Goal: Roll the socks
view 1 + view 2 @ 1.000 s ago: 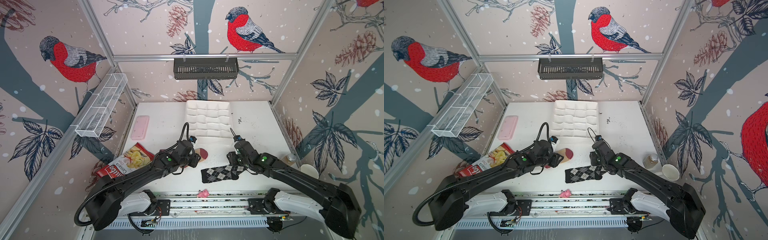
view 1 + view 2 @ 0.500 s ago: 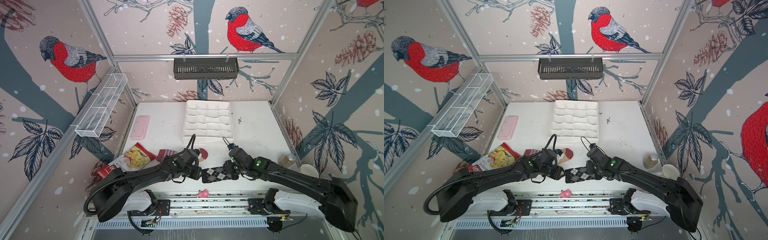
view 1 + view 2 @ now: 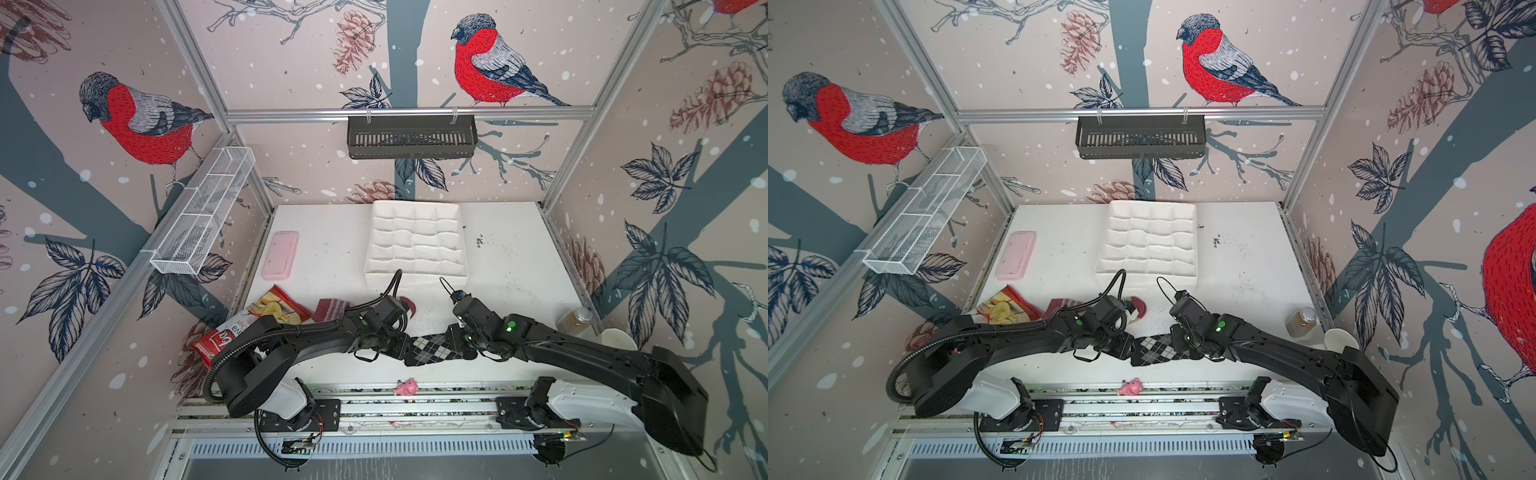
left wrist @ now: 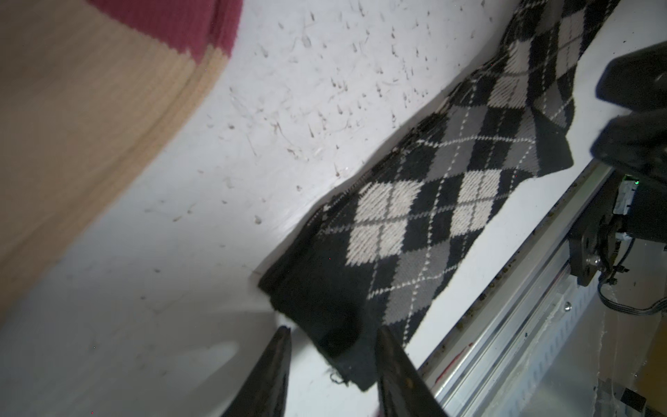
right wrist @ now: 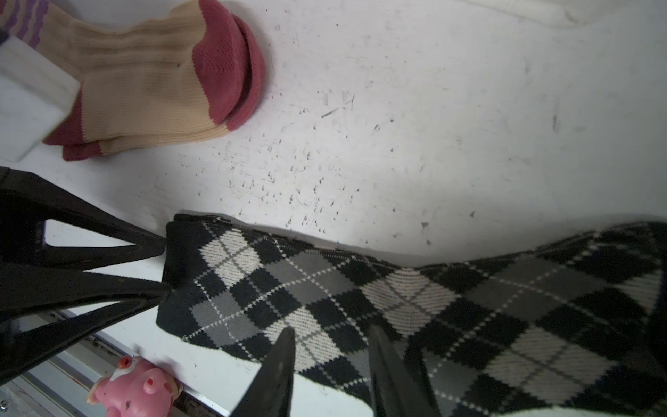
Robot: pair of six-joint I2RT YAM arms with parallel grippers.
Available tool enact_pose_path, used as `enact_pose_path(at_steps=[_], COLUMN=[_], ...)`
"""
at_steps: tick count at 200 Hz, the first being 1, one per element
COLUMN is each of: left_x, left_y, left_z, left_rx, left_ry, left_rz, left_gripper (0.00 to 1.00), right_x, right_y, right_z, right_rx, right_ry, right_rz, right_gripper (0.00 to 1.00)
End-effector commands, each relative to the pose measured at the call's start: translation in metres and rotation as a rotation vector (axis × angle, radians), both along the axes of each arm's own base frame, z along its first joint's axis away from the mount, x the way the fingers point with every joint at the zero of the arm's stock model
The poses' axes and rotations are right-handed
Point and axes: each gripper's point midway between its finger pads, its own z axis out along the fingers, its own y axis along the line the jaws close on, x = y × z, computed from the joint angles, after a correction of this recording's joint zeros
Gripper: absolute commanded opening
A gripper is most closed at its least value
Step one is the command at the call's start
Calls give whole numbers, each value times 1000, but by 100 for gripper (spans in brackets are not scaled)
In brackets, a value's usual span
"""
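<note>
Barely started by the looks of it, no roll on either sock. Got the argyle sock lying flat on the surface in front of the divider tray. Jaws of the left gripper narrowly parted around its black cuff, jaws of the right gripper straddling its middle, neither clamped. Leaves the tan sock, lying flat nearer the tray, untouched. Nothing in the tray's compartments; can't tell for the black basket behind it.

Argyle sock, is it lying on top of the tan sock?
No, the argyle sock lies apart from the tan sock, with bare table between them.
</note>
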Motion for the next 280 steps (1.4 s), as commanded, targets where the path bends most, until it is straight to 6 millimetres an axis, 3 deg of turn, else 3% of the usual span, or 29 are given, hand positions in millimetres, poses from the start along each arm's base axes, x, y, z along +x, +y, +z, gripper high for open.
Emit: enact_pose_path(at_steps=[1, 73, 144, 207, 240, 255, 280], left_x=[-3, -6, 6, 10, 8, 7, 7], left_y=[0, -4, -12, -11, -4, -4, -11], left_z=[-3, -7, 6, 12, 3, 4, 11], left_rx=[10, 3, -15, -2, 33, 31, -18], left_ry=[16, 43, -9, -20, 0, 0, 1], left_rz=[-12, -30, -22, -15, -1, 3, 3], left_gripper=[39, 20, 1, 0, 24, 40, 44], right_x=[0, -3, -12, -17, -17, -18, -20], right_y=[6, 11, 12, 16, 19, 19, 19], right_z=[0, -12, -16, -18, -17, -19, -23], right_rx=[25, 21, 53, 92, 109, 111, 104], right_ry=[3, 34, 63, 75, 75, 79, 89], right_rz=[8, 27, 47, 60, 62, 64, 65], right_gripper=[36, 31, 24, 25, 31, 30, 30])
